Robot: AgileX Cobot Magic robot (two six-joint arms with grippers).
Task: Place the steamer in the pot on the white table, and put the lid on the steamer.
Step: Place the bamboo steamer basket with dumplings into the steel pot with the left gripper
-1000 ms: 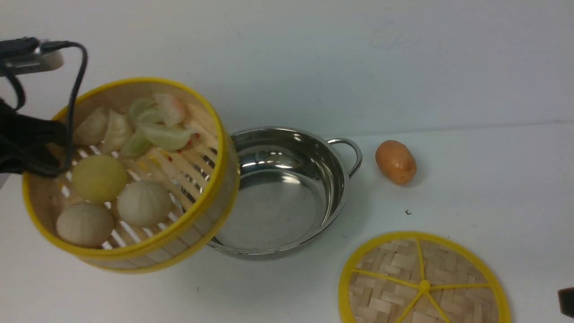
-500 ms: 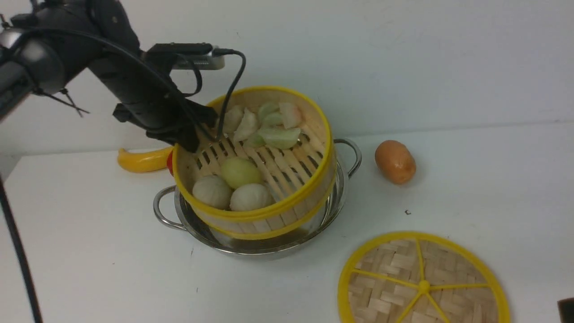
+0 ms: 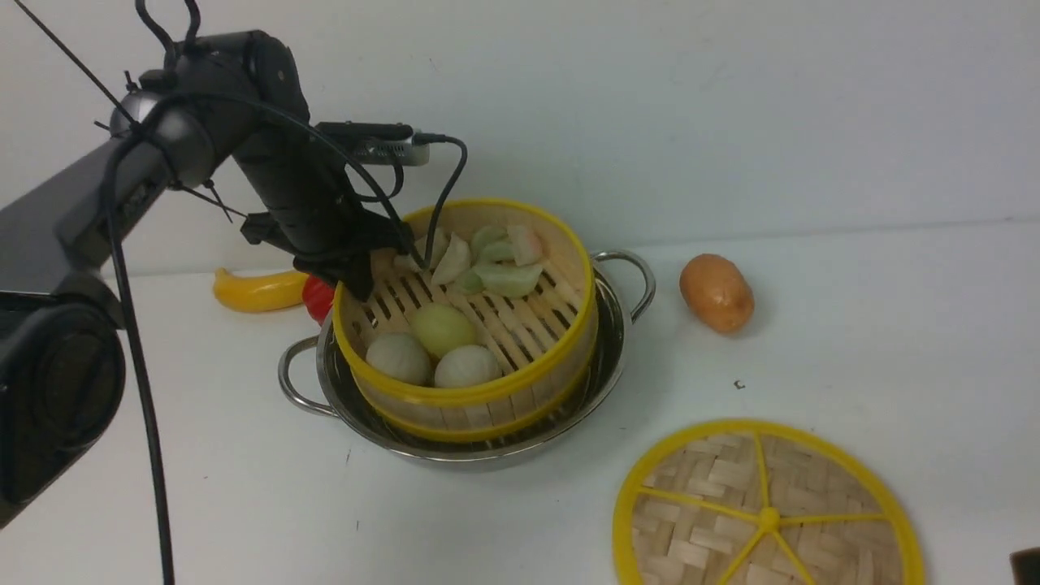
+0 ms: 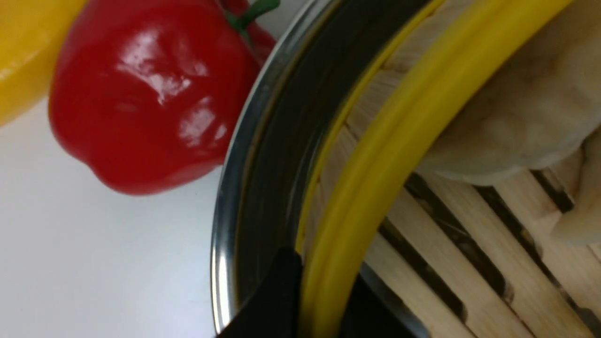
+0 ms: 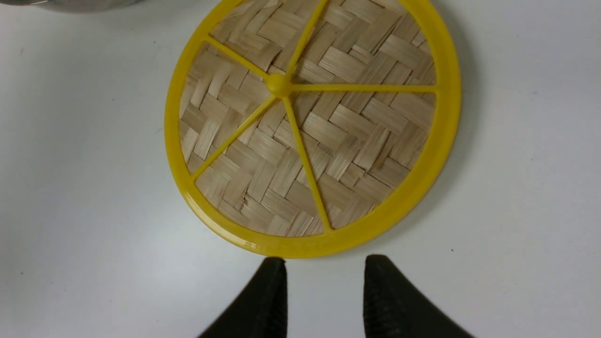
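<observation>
Right wrist view puts the nearest things first: the lid (image 5: 312, 126) lies flat on the white table (image 5: 70, 188), woven face and 5 yellow spokes up. The right gripper (image 5: 324, 281) sits just short of the lid's yellow rim, its jaws parted with nothing between them. In the front view this gripper is only a dark sliver at the lower right corner.

Further out, the steamer (image 3: 463, 390) is inside the ring of the pot (image 3: 611, 357), roughly centred, with its lower yellow band about level with the pot's near rim. Whether it is fully bedded down cannot be told. It carries 3 round buns (image 3: 443, 329) and several pale dumplings (image 3: 496, 260).

At the steamer's far-left edge the left gripper (image 3: 356, 272) is clenched on the wall. The left wrist view shows a dark finger on each side of the yellow rim.

So the 1st half of the task looks all but done, lacking only the release and perhaps a last bit of lowering. The 2nd half, lid onto steamer, is not yet begun.

Beyond the pot lie a red pepper (image 3: 318, 299) and a yellow fruit (image 3: 256, 290), with a potato (image 3: 717, 292) off to the right.

No brand or label shows anywhere. A faint moulded mark on the lid's rim is too small to read.
</observation>
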